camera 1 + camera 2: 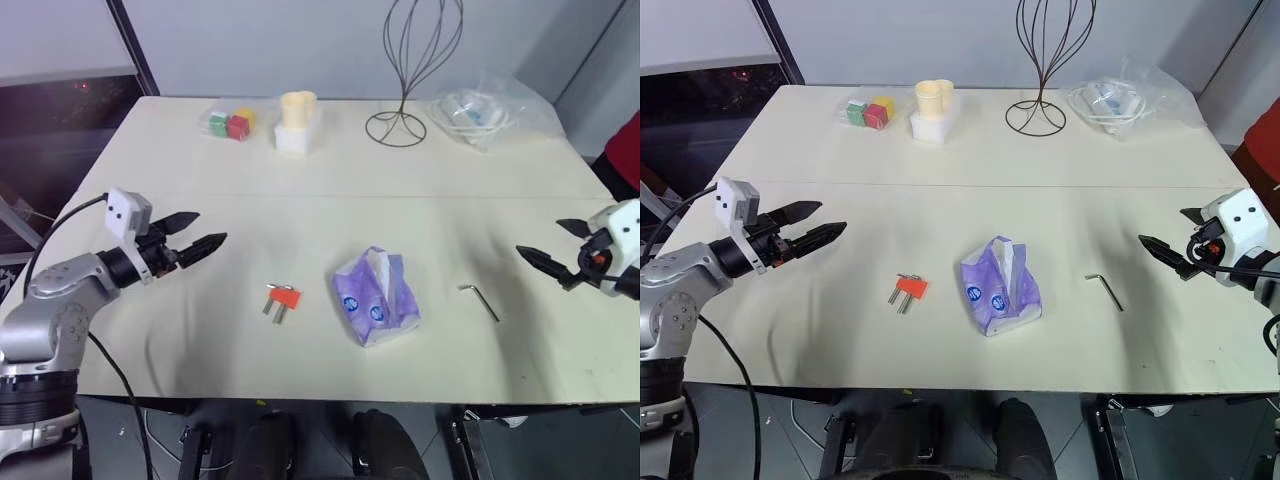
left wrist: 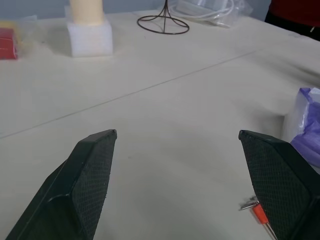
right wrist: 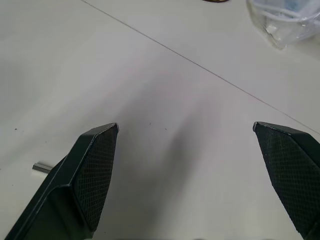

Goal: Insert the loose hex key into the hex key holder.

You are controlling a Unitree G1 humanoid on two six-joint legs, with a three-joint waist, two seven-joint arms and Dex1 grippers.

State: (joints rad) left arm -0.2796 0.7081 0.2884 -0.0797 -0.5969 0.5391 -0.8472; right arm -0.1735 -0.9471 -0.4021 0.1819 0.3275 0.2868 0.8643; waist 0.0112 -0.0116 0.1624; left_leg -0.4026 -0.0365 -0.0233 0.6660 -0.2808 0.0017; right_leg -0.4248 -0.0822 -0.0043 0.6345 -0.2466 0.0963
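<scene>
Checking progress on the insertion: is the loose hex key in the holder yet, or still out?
Out. The loose hex key lies flat on the table, with a purple tissue pack between it and the hex key holder.

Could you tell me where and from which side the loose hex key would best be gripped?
Probably on the long leg near its middle, from above with the right gripper, which is open and nearest. The loose hex key lies flat on the table with bare surface around it, so fingers straddling the thin rod crosswise should fit; its short bent leg offers less to hold.
</scene>
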